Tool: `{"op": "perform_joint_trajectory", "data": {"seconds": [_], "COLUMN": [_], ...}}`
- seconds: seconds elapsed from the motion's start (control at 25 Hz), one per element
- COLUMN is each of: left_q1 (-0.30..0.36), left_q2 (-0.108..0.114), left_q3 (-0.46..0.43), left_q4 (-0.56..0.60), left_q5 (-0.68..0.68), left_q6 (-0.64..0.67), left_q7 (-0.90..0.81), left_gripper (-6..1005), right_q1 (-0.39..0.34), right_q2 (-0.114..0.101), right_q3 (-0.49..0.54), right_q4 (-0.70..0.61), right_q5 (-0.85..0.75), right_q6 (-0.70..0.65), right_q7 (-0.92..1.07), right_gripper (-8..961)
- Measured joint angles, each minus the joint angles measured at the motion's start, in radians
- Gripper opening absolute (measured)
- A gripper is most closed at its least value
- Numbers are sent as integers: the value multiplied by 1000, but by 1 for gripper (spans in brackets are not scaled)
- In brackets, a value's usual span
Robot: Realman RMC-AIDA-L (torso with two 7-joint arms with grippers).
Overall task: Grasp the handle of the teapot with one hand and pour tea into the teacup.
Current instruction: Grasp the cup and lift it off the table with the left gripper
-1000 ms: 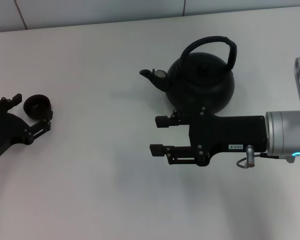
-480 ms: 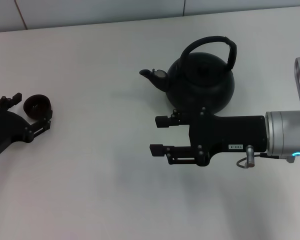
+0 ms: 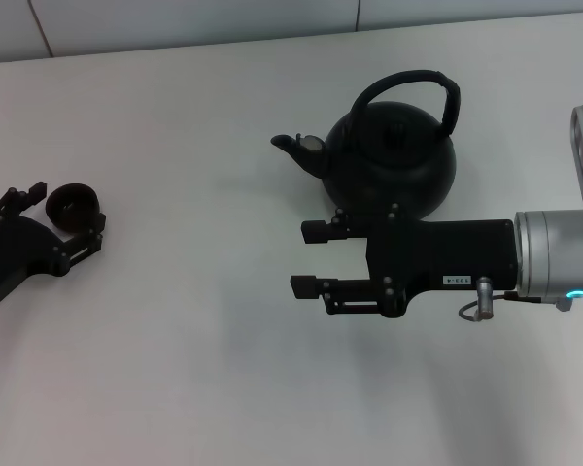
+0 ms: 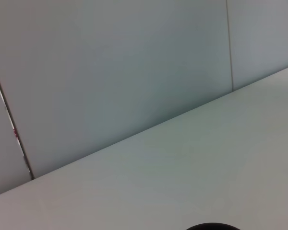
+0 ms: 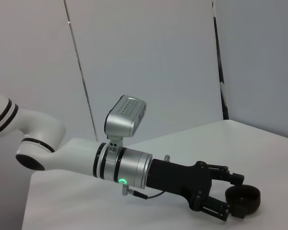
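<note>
The black teapot [image 3: 394, 160] stands upright at the back of the white table, spout pointing left. Its arched handle [image 3: 420, 80] rises free above it. My right gripper [image 3: 301, 260] hovers just in front of the pot, open, fingers pointing left with nothing between them. The small black teacup [image 3: 73, 205] sits at the far left. My left gripper [image 3: 65, 215] is open, its fingers straddling the cup. The right wrist view shows that left gripper [image 5: 233, 196] with the teacup [image 5: 244, 198] at its fingertips. A sliver of the teacup [image 4: 211, 226] edges the left wrist view.
The white table [image 3: 194, 369] is bordered at the back by a pale panelled wall [image 3: 175, 19]. Bare tabletop separates the teacup and the teapot.
The left gripper has shifted slightly around the teacup, which stays put. The right arm and the teapot have barely moved.
</note>
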Motion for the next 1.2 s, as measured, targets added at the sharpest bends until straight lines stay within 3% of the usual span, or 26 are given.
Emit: {"op": "perform_joint_trajectory", "data": {"seconds": [0.32, 0.56, 0.92, 1.2], "left_q1": [-4, -6, -8, -7], "left_q2": [0, 0, 0, 0], "left_q3": [0, 0, 6, 103], "left_q4": [-3, -3, -3, 3], "left_q5": [0, 0, 0, 0], "left_q6": [-3, -3, 29, 108], "left_q7": [-2, -1, -10, -45], "left_gripper": [856, 694, 694, 700], "right_q1": [2, 2, 4, 4], "right_q2": [-2, -2, -1, -1], "right_q3": [3, 3, 1, 0], "right_q4": [1, 1, 1, 1], "right_q5": [0, 0, 0, 0], "right_q6": [2, 13, 16, 16], "right_q7": [0, 0, 0, 0], "right_gripper": [641, 641, 640, 640]}}
